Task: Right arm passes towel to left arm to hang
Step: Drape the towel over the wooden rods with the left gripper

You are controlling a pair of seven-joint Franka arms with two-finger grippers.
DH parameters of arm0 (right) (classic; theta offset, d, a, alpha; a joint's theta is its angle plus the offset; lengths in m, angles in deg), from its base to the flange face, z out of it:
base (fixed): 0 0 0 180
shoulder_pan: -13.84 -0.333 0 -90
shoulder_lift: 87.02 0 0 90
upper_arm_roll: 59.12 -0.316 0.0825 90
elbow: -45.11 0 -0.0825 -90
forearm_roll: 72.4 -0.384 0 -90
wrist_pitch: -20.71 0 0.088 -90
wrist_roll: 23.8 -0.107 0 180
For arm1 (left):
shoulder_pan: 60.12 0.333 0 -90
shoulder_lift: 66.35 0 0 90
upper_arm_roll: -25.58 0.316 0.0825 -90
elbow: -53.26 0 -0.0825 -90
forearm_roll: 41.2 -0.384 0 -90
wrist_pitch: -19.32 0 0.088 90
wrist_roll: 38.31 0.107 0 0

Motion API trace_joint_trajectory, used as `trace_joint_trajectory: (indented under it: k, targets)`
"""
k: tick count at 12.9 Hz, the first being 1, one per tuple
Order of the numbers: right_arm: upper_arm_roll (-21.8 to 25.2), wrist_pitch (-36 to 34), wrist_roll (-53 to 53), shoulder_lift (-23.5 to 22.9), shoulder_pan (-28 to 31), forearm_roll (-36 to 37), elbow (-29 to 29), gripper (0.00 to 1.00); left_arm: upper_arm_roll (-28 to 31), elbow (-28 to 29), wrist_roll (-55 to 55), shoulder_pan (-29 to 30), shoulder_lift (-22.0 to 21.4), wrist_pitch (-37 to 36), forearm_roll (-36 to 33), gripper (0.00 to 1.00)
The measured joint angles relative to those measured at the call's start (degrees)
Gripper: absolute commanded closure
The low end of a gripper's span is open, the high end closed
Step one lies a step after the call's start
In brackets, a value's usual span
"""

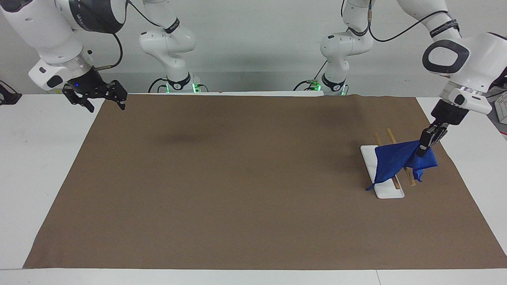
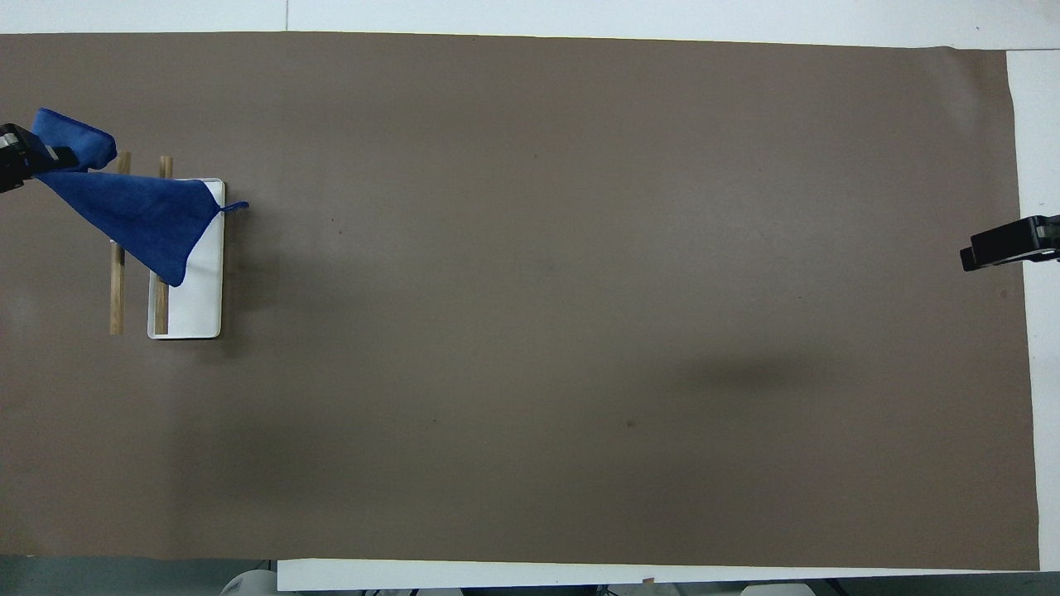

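The blue towel (image 1: 390,162) (image 2: 141,219) lies draped across the two wooden bars (image 1: 391,135) (image 2: 117,290) of a rack with a white base (image 1: 390,193) (image 2: 199,306). My left gripper (image 1: 423,151) (image 2: 45,157) is shut on one corner of the towel, over the mat beside the rack toward the left arm's end. The towel's loop (image 1: 369,187) (image 2: 236,206) hangs at the edge of the white base. My right gripper (image 1: 107,107) hangs open and holds nothing over the mat's edge at the right arm's end, where it waits.
A brown mat (image 1: 237,178) (image 2: 580,331) covers most of the white table (image 1: 39,158). The rack stands on it near the left arm's end. The two arm bases (image 1: 178,83) stand at the robots' edge.
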Motion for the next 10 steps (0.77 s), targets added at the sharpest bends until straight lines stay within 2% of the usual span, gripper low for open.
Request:
trace_joint_trajectory:
  k: [3, 6, 10]
  targets:
    - [0.0, 0.0, 0.0, 0.0, 0.0, 0.0, 0.0, 0.01, 0.0, 0.0, 11.5, 0.8, 0.1, -0.1, -0.6, 1.00]
    - [0.0, 0.0, 0.0, 0.0, 0.0, 0.0, 0.0, 0.01, 0.0, -0.1, 17.5, 1.4, 0.1, -0.1, -1.0, 1.00]
    - [0.0, -0.1, 0.0, 0.0, 0.0, 0.0, -0.1, 0.01, 0.1, 0.0, 22.3, 5.3, 0.4, -1.0, -1.2, 1.00]
